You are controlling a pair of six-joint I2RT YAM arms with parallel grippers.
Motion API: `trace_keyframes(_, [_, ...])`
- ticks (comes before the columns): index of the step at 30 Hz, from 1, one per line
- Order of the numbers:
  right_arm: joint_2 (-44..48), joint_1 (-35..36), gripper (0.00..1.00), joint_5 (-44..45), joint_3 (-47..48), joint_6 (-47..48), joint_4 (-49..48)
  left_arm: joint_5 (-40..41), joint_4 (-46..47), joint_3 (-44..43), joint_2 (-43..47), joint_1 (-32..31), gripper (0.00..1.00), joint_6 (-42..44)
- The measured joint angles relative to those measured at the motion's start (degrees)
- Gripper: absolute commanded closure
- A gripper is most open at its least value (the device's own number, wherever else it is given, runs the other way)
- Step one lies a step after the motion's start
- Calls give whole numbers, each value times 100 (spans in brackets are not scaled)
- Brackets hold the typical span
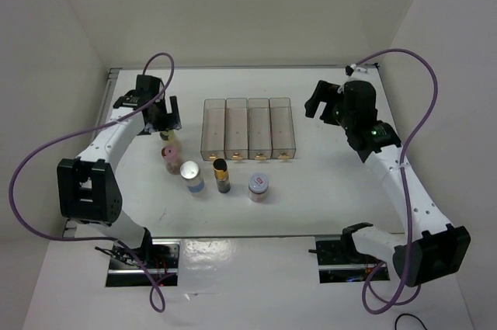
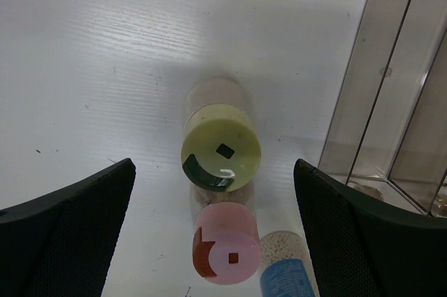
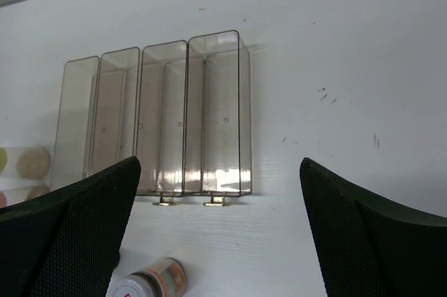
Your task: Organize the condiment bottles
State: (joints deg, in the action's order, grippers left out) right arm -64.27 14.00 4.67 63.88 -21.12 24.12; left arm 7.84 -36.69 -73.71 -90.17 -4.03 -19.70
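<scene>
Closest to the left wrist lens, the left gripper [image 2: 214, 171] hangs wide and empty over the yellow-green-lidded jar [image 2: 221, 149], the leftmost bottle. Just beside it stands the pink-lidded jar [image 2: 226, 254], then the blue-labelled white-lidded jar [image 1: 192, 176], the gold-banded dark bottle [image 1: 221, 176] and the silver-lidded jar [image 1: 258, 186] (all on the table, outside the four clear bins [image 1: 248, 130]). The right gripper [image 1: 317, 103], equally wide and empty, hovers right of the bins.

Four clear bins [image 1: 248, 128] on a white bench [image 1: 326, 190]
They stand side by side, long walls touching, toward the far middle; each near end carries what may be a small gold clip [image 1: 238, 158].
</scene>
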Motion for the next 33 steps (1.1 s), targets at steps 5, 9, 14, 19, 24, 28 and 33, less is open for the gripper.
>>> trace_keyframes(5, [-83, 0, 1, 2, 0, 83, 114, 35, 46, 0, -157, 0, 3, 4])
trace_keyframes(9, [-105, 0, 1, 4, 4, 138, 125, 85, 111, 11, -223, 0, 7, 4])
trace_keyframes(14, [-275, 0, 1, 2, 192, 197, 192, 94, 129, 13, -404, 0, 7, 7])
trace_keyframes(19, [-317, 0, 1, 2, 254, 225, 219, 96, 149, 107, -452, 0, 19, 4])
trace_keyframes(24, [-444, 28, 1, 2, 380, 247, 221, 105, 164, 109, -461, 0, 29, 9])
trace_keyframes(28, [-487, 39, 1, 4, 407, 258, 225, 101, 205, 109, -496, 0, 34, 13])
trace_keyframes(33, [-503, 39, 1, 7, 409, 258, 225, 90, 245, 109, -621, 0, 47, 17])
